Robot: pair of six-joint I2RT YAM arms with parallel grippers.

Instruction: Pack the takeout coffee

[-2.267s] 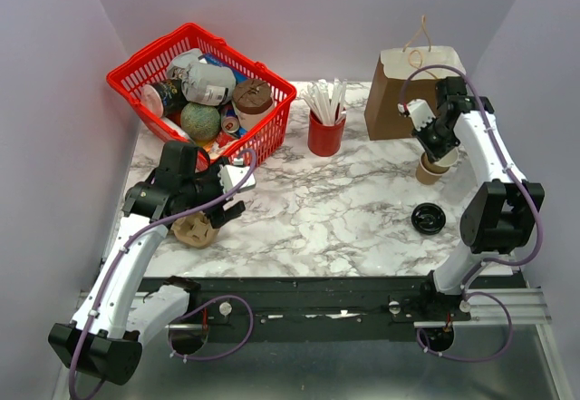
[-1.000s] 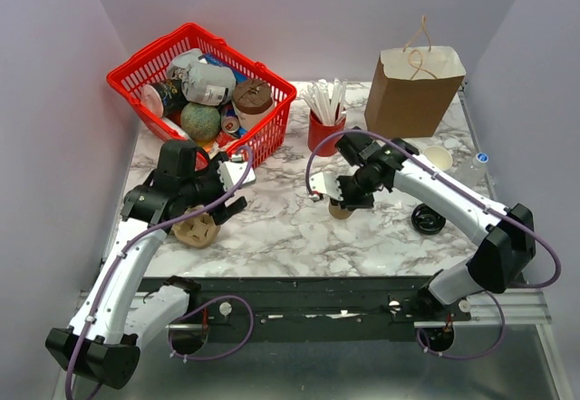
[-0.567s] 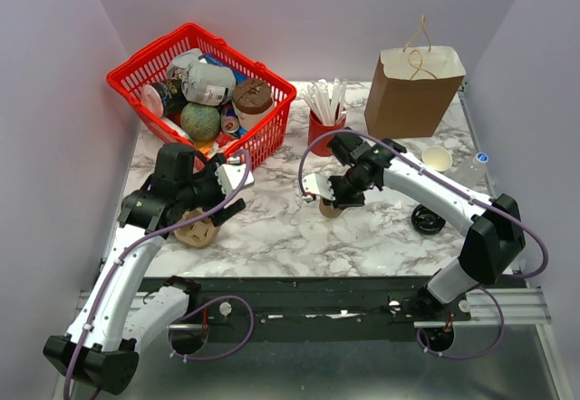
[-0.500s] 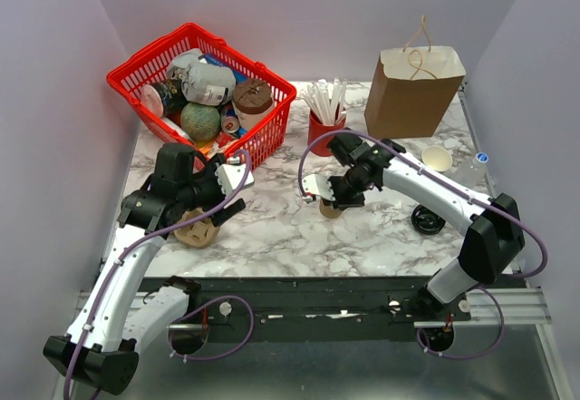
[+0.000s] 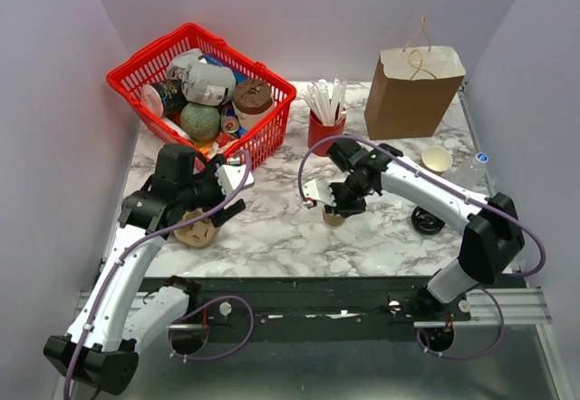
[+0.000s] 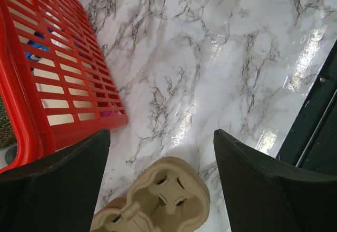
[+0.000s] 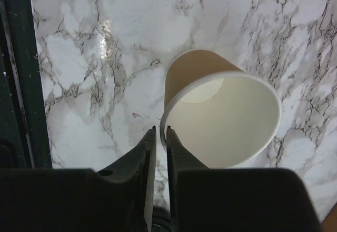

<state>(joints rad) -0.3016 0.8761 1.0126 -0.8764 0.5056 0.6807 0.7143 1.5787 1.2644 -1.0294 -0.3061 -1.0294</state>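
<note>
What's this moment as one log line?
left pincer: open above cup carrier | right pincer: at rim of lidless cup | black lid: loose

You have a glossy white-and-grey marble table top (image 5: 272, 237) boxed in by plain pale lilac walls (image 5: 317, 10) at top, left and right; a black rail (image 5: 299, 293) runs across the lower frame.

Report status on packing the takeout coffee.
Left gripper open, empty, by the pulp cup carrier. Right gripper at the rim of the brown paper cup, jaws barely apart. Cup lidless; black lid lies loose, apart. Red straw cup close behind.
</note>
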